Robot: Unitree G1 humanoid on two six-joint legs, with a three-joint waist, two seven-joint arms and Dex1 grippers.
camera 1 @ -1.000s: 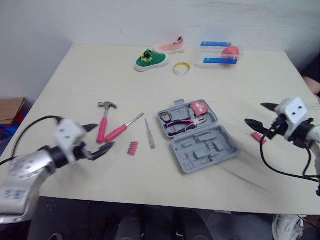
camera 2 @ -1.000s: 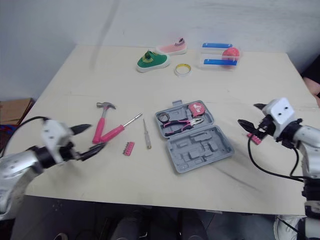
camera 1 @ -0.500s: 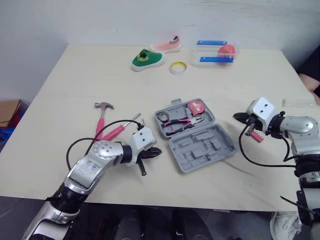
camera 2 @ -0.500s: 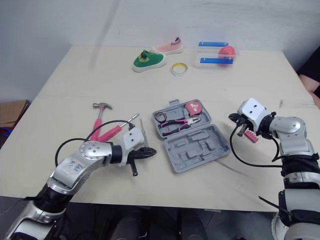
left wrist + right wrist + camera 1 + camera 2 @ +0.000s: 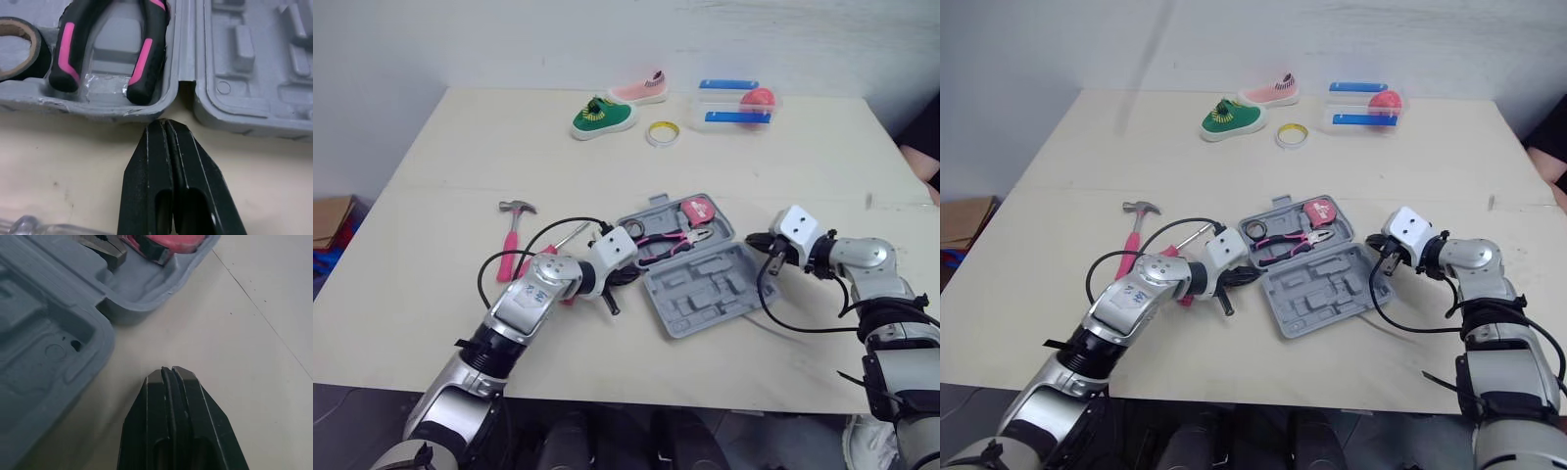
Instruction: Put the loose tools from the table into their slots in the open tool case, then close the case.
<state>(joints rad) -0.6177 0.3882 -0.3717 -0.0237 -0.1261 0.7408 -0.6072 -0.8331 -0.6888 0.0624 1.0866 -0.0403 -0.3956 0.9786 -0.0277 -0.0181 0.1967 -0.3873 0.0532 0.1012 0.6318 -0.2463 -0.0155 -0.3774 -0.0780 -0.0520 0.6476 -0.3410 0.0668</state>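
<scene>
The grey tool case (image 5: 705, 279) lies open mid-table, holding pink-handled pliers (image 5: 146, 58), a black tape roll (image 5: 19, 54) and a red tape measure (image 5: 166, 245). My left gripper (image 5: 631, 275) is shut and empty, its tip (image 5: 166, 125) almost touching the case's left edge by the hinge. My right gripper (image 5: 756, 241) is shut and empty too, low over the table just off the case's right side. A hammer (image 5: 514, 220) and a pink screwdriver (image 5: 524, 264) lie to the left, the screwdriver partly behind my left arm. A clear screwdriver handle (image 5: 29, 226) lies under my left wrist.
At the back stand a green shoe (image 5: 602, 117), a pink shoe (image 5: 639, 90), a yellow tape roll (image 5: 661, 133) and a clear box with blue lids and a red ball (image 5: 736, 103). A cardboard box (image 5: 333, 215) sits on the floor at left.
Both grippers went from open to shut and swung inward to the case: the left from the table's left front, the right from the right edge. The camera also shifted slightly.
</scene>
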